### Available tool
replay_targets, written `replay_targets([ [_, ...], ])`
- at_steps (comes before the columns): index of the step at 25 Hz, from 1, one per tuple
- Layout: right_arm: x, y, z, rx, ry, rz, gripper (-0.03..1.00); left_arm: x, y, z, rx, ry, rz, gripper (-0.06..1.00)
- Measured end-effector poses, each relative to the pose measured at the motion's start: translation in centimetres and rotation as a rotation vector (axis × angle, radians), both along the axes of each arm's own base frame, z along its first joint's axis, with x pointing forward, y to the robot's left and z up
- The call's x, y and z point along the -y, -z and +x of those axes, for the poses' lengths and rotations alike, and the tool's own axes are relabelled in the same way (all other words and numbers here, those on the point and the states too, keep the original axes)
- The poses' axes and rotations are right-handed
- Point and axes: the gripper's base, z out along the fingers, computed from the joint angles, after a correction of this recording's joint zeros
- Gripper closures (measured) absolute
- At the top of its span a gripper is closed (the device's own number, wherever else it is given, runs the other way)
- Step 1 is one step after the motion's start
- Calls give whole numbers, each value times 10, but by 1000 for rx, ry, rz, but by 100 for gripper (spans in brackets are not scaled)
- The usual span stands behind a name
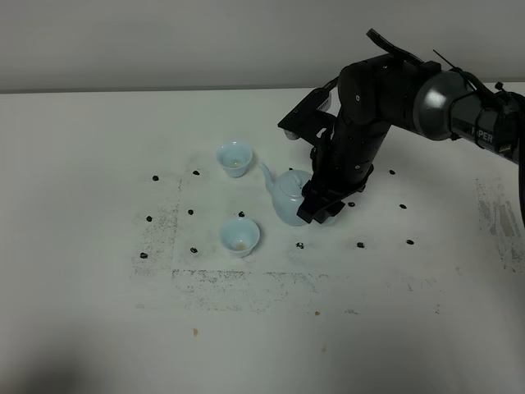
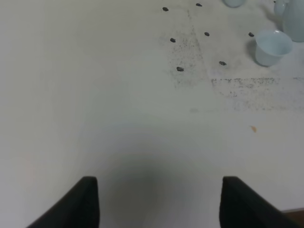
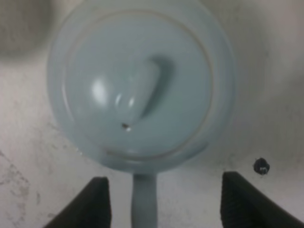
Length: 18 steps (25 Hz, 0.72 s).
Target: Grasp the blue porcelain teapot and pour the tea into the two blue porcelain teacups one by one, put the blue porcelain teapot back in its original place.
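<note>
The blue porcelain teapot (image 1: pixel 285 197) stands upright on the white table, spout toward the left. My right gripper (image 1: pixel 321 210) hangs right over its handle side. In the right wrist view the teapot's lid and knob (image 3: pixel 142 85) fill the frame, and the loop handle (image 3: pixel 144 202) lies between the two wide-apart fingers of my right gripper (image 3: pixel 164 184), which is open and does not touch it. One teacup (image 1: pixel 235 158) stands behind the spout, the other teacup (image 1: pixel 239 235) in front. My left gripper (image 2: pixel 159 180) is open over bare table, with a teacup (image 2: pixel 271 46) far off.
Small black dots (image 1: pixel 194 249) and smudged grey lines (image 1: pixel 238 283) mark the table around the tea set. A small orange speck (image 1: pixel 195 332) lies near the front. The right arm's dark body (image 1: pixel 369 107) rises behind the teapot.
</note>
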Motion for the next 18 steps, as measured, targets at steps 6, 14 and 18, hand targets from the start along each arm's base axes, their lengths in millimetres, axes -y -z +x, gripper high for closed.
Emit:
replay_targets([
  [6,1,0,0,-1,2,-1,44,0,0,0,0,0,0,38],
  [14,0,8,1,-14,5,-8,46,0,0,0,0,0,0,38],
  [18,0,9,1,-15,5,-9,47,0,0,0,0,0,0,38],
])
